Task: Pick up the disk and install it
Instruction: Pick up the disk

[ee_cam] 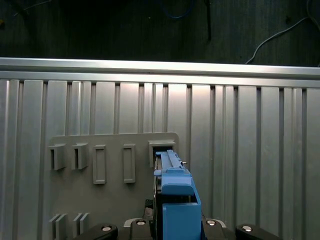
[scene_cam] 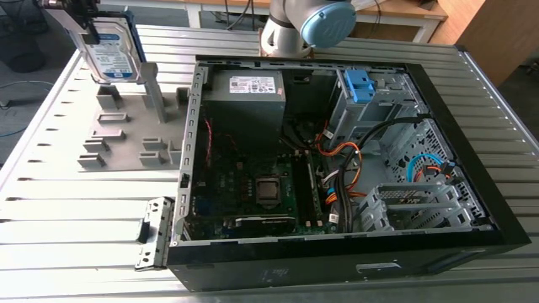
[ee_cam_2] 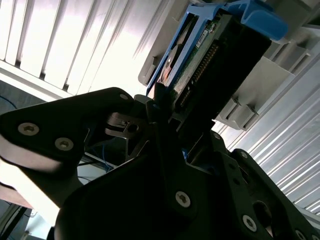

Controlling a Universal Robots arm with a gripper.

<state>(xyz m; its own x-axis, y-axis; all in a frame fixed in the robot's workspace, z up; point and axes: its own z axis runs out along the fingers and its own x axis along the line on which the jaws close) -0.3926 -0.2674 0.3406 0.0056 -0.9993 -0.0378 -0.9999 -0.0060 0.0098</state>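
Clamping disk (scene_cam: 113,53) by its end, end effector (ee_cam_2: 167,111) holds it approx upright.

In the second wrist view glare whitens the ribbed silver metal worktop (ee_cam_2: 65,45), while the black gripper (ee_cam_2: 172,117) lies in shadow.

The exterior view looks down steeply from high and well back, over the open computer case (scene_cam: 295,268) and the grey holder plate (scene_cam: 118,136) beside it on the desk (scene_cam: 67,227). The first wrist view faces straight down on that plate (ee_cam: 110,200) from above. The second wrist view sits very close, looking past the jaws and the disk (ee_cam_2: 210,65) toward the plate (ee_cam_2: 265,80). All three views share the plate.
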